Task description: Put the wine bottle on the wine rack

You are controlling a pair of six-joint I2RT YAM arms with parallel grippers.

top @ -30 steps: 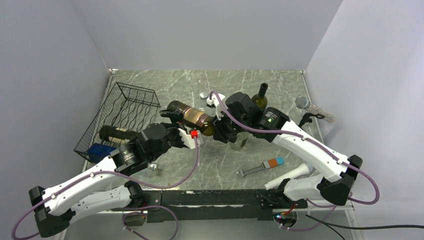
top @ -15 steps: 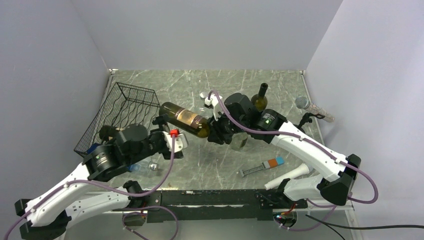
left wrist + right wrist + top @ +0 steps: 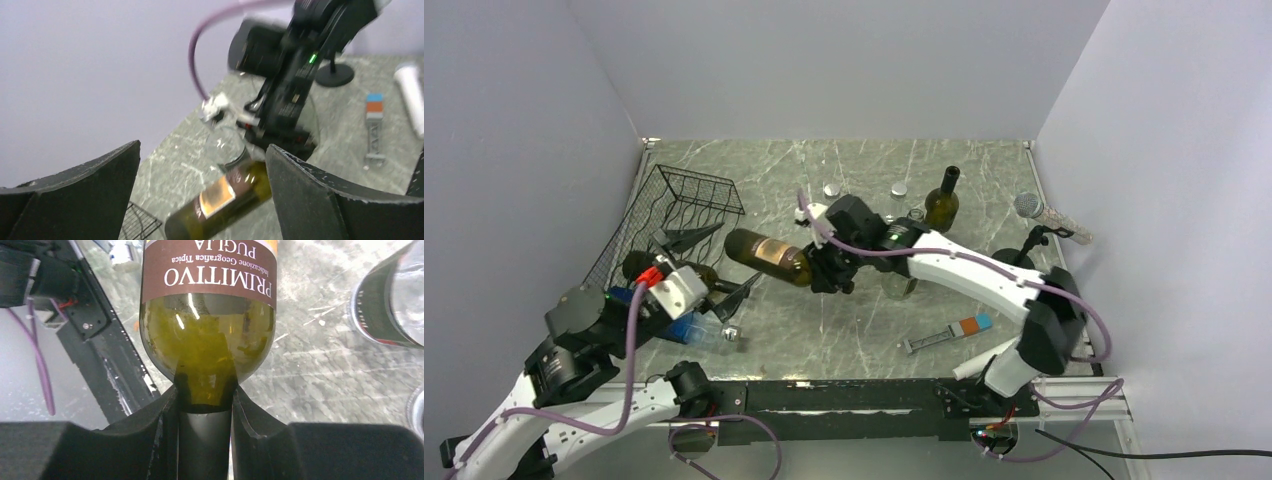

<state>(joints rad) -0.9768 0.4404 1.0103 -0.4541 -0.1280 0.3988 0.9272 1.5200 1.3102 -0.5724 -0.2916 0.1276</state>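
Note:
The wine bottle (image 3: 766,256) is green glass with a brown label and hangs nearly level above the table, its base pointing left toward the wine rack (image 3: 686,203). My right gripper (image 3: 819,270) is shut on its neck; in the right wrist view the fingers (image 3: 161,415) clamp the neck just below the bottle (image 3: 207,335) shoulder. The black wire rack stands tilted at the far left. My left gripper (image 3: 713,263) is open and empty between rack and bottle. The left wrist view looks past its gripper (image 3: 202,146) to the bottle (image 3: 225,197) beyond.
A dark bottle (image 3: 639,266) lies at the rack's near end, with a blue object (image 3: 686,328) beside it. A second green bottle (image 3: 942,203) stands at the back, near two small jars (image 3: 831,190). A microphone (image 3: 1046,212), a flat tool (image 3: 949,334) and a white cylinder (image 3: 1009,348) lie on the right.
My right arm has carried the bottle leftward toward the rack. My left arm has pulled back to the near left, its open gripper now pointing sideways toward the bottle.

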